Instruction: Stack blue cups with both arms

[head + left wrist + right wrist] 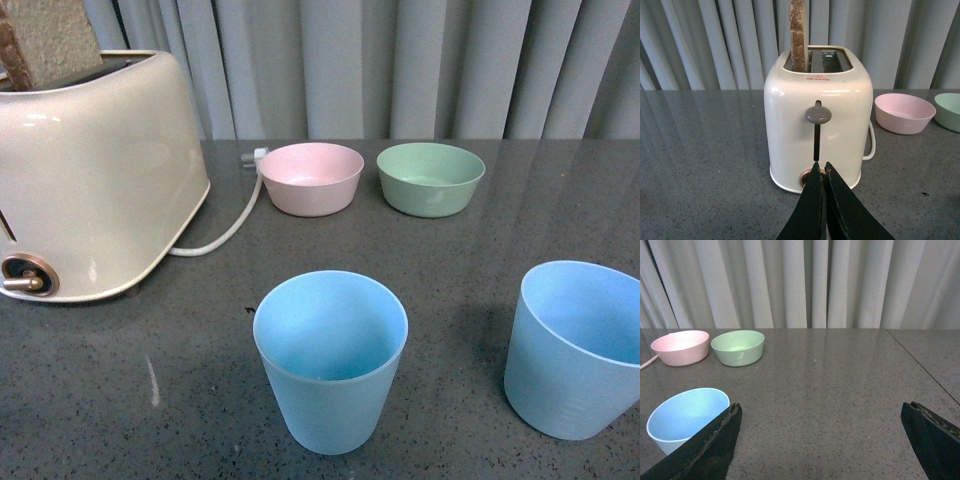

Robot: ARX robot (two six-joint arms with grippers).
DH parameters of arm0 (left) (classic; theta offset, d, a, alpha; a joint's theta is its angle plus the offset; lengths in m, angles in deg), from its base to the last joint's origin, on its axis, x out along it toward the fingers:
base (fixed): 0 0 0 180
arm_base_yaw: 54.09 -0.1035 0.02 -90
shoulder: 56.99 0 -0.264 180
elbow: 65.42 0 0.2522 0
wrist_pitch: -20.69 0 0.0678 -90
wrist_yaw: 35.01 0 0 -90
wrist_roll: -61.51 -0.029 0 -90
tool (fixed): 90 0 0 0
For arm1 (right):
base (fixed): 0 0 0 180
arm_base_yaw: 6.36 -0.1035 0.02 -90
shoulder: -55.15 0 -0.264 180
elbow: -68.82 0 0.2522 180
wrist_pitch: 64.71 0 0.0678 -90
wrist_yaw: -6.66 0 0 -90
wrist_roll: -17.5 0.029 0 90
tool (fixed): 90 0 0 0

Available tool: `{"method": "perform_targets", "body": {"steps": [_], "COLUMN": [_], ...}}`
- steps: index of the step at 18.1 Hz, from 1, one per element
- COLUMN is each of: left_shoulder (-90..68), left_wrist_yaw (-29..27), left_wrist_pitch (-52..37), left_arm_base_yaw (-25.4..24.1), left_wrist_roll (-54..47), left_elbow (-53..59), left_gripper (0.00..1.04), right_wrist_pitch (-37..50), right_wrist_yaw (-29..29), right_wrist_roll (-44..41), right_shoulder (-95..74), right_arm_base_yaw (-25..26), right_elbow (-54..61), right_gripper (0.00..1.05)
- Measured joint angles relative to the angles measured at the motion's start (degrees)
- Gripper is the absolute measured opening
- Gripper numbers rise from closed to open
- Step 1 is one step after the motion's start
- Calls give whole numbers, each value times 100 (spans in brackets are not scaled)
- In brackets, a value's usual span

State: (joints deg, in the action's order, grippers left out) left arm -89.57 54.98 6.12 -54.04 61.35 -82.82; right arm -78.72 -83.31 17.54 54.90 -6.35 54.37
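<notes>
Grey curtain (400,70) closes the back, and a dark speckled table (120,400) carries everything. At far left stands a cream toaster (90,180) w/ one slice of bread (55,35) sticking up from a slot. Its white cord (225,232) runs toward the pink bowl (311,178). My left gripper (821,170) points at the toaster front, its two fingers pressed together w/ nothing between them, and no cup is near it.

Going right, the pink bowl and the green bowl (430,178) sit side by side at the back, near each other but not touching. In front of them, approx. at the centre, is the first blue cup (330,360). The second blue cup (575,350) is at the right edge of the front view, partly cut off. Both stand upright: long axis vertical, wide mouth up, narrow base on the table. They look empty and are well apart from each other.

My right gripper (821,409) has its fingers spread wide and holds nothing. In the right wrist view a cup stands just beside one finger. It is prob. the second blue cup (685,417), but I cannot be sure.

Progress, as I judge it: nothing is done yet. No cup is held, lifted or nested. Left to do: grip the cups, bring one above the other, and lower it inside.
</notes>
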Motion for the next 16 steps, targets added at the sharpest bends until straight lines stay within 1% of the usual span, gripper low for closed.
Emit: {"method": "perform_targets", "body": {"steps": [4,5,10,16], "left_shoulder": [584,616,1399,1952], "left_wrist_yaw": [-2,0,2,2], "left_wrist_pitch": [409,153,964,1526], "left_arm_base_yaw": [0,0,0,0], "left_wrist_roll": [0,0,0,0], "left_elbow": [133,280,282,282], "left_gripper": [1,1,1,1], "right_wrist_pitch": [0,0,0,0], "right_wrist_yaw": [0,0,0,0], "right_wrist_roll": [0,-2,0,0], "right_shoulder": [0,0,0,0], "right_arm_base_yaw": [0,0,0,0], "right_elbow": [0,0,0,0], "right_gripper": [98,98,98,98]}}
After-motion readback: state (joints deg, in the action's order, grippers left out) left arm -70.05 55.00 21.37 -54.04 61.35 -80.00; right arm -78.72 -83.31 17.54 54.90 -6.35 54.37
